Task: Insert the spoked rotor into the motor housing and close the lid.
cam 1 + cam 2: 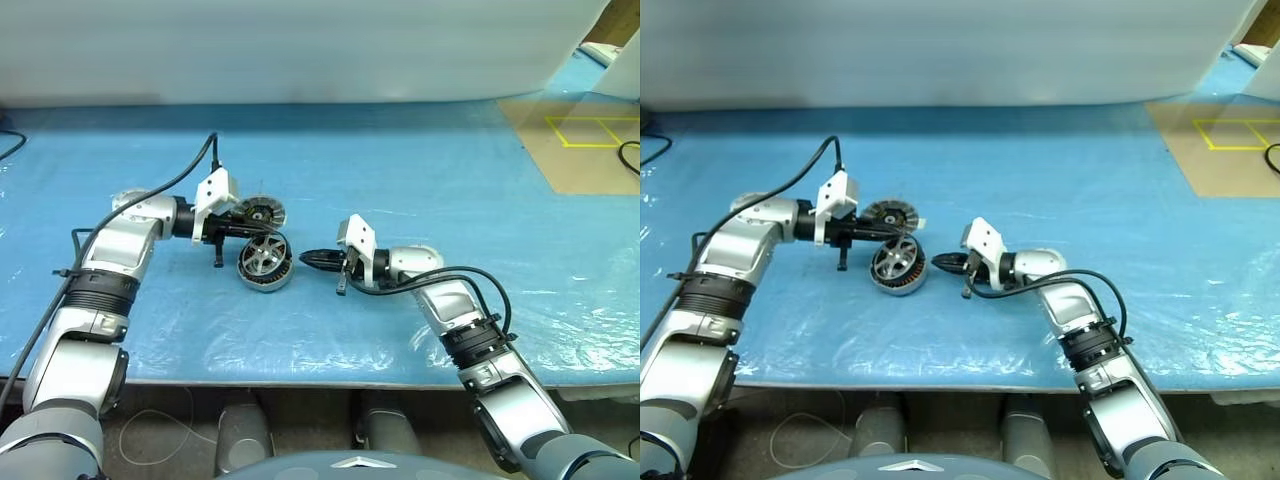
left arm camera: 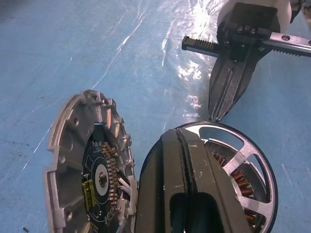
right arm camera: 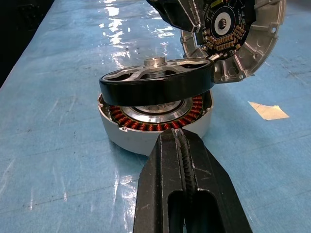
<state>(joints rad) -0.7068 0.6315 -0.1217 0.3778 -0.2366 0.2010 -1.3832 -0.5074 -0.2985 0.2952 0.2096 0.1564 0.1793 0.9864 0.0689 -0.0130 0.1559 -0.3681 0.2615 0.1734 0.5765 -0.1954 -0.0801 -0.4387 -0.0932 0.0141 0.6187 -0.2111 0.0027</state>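
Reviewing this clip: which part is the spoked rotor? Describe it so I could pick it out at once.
On the blue table cover, look between the two arms at the motor housing, a squat puck with copper windings. The spoked rotor sits tilted on top. Unlike the lid leaning behind, it is a black-rimmed ring with open silver spokes.

Both arms extended inward, wrists bent toward each other, both grippers closed.

Left gripper [image 1: 262,231]: arm reaches forward, wrist bent to the right, fingers pressed together and pointing right and slightly down. Right gripper [image 1: 310,259]: forearm angled up and inward, wrist bent to the left, fingers [image 3: 187,160] pressed together with no gap, pointing left and slightly down. The two tips face each other, near but apart, the left tip set a little farther forward than the right.
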